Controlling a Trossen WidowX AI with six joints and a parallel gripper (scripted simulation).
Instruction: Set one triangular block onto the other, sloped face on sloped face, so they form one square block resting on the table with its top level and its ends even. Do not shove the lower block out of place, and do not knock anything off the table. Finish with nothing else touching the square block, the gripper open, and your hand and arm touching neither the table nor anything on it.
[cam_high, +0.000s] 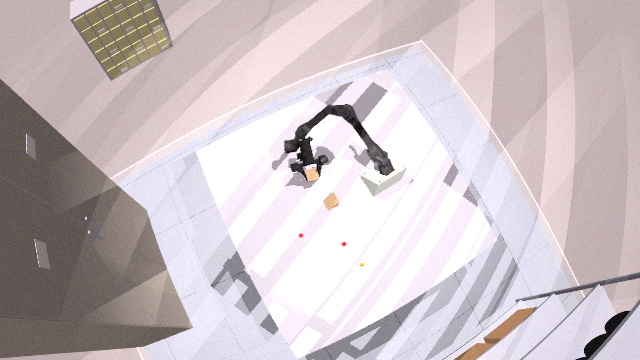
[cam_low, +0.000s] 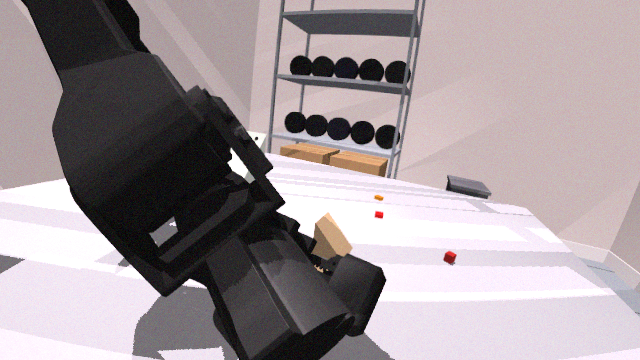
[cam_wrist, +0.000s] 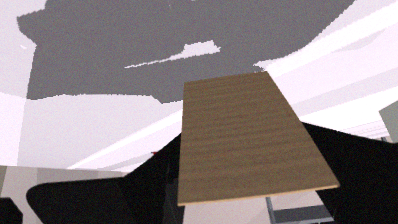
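Observation:
My gripper (cam_high: 311, 171) (cam_wrist: 234, 131) is shut on one tan wooden triangular block (cam_high: 312, 174) (cam_wrist: 245, 135), which is held above the table. The held block's broad grained face fills the middle of the wrist view between the dark fingers. In the exterior view the hand hides most of it. The other triangular block (cam_high: 331, 201) (cam_low: 331, 237) rests on the table, a short way from the hand and apart from the held block. It is out of the wrist view. Which way its sloped face points is hard to tell.
Two small red cubes (cam_high: 301, 235) (cam_high: 344, 244) and a small orange piece (cam_high: 362, 264) (cam_low: 379, 197) lie on the table beyond the lower block. The arm's pale wedge-shaped base (cam_high: 384, 181) stands to the right in the top view. Striped shadows cross the table.

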